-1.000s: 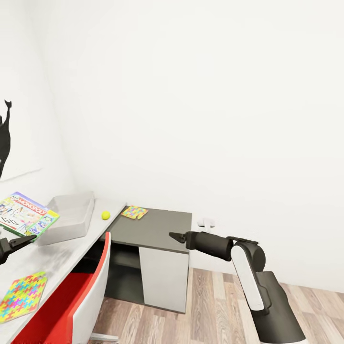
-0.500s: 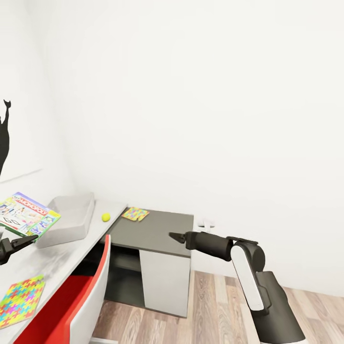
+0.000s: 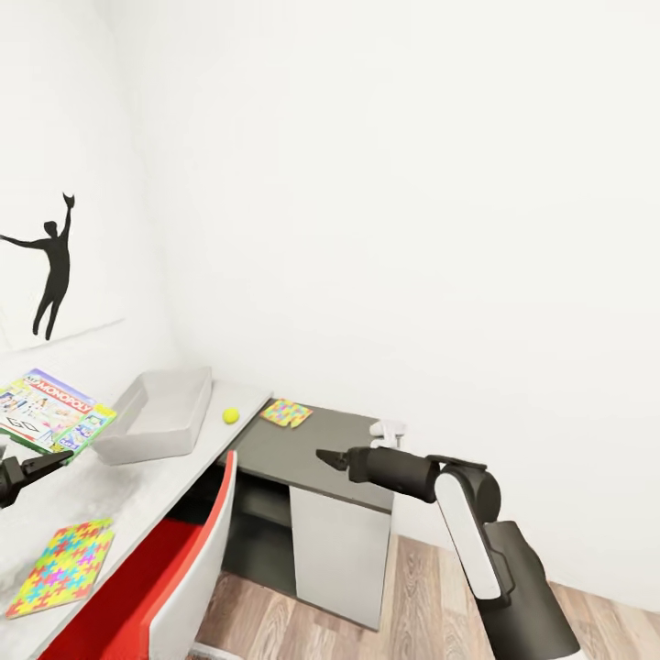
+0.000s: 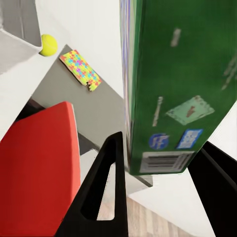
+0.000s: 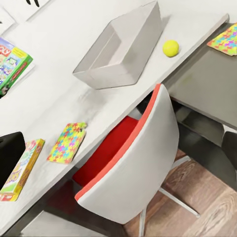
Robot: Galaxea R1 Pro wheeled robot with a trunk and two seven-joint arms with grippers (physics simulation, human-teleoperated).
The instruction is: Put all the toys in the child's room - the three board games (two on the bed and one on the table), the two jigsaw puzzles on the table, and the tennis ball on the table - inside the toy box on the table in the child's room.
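The left pincer [image 3: 41, 461], at about eight o'clock in the head view, grips the thin green-edged printed board game box [image 3: 50, 409] by one edge, above the pale grey worktop [image 3: 137, 486]. It looks light and stiff, yet a broad flat box held at the rim may swing. The right pincer [image 3: 327, 457] hangs bare, its tips wide apart. Further off, near eight o'clock, sits the shallow light grey toy box [image 3: 165, 414], with the small yellow-green tennis ball [image 3: 230, 415] just beside it.

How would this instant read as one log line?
left hand: holding Monopoly box | right hand: empty | toy box: empty
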